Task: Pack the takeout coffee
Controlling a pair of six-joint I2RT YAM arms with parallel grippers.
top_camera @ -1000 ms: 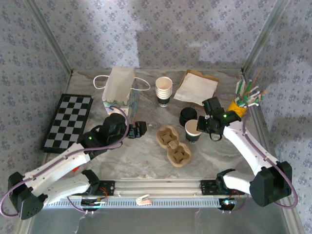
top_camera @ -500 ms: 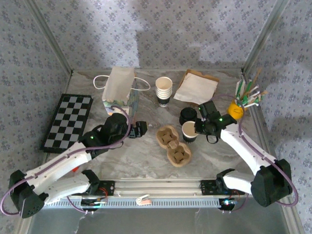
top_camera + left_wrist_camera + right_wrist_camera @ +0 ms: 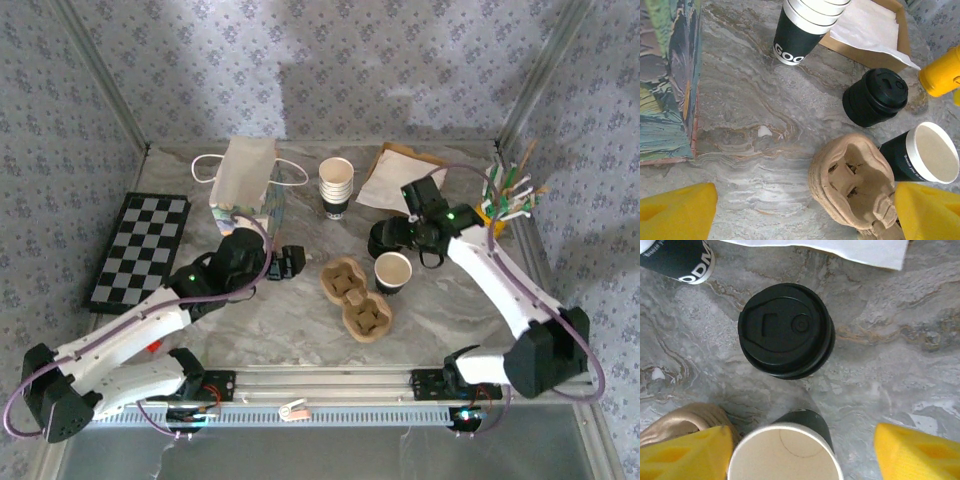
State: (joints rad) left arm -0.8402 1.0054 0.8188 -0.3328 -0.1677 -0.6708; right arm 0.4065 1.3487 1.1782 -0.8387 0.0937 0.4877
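You have a grey marbled table (image 3: pixel 300 320) under a black cup (image 3: pixel 392 271) with a white rim, a black lid stack (image 3: pixel 380 240) and a tan pulp carrier (image 3: pixel 356 298). Your checkerboard (image 3: pixel 140 250) is black and white squares, and the walls (image 3: pixel 350 60) carry a blue-grey floral print.

The marble table (image 3: pixel 300 325) bears a checkerboard (image 3: pixel 140 250) at nine o'clock, paper bag (image 3: pixel 243 175) at eleven, cup stack (image 3: pixel 336 187) at twelve, pulp carriers (image 3: pixel 355 298) centrally.
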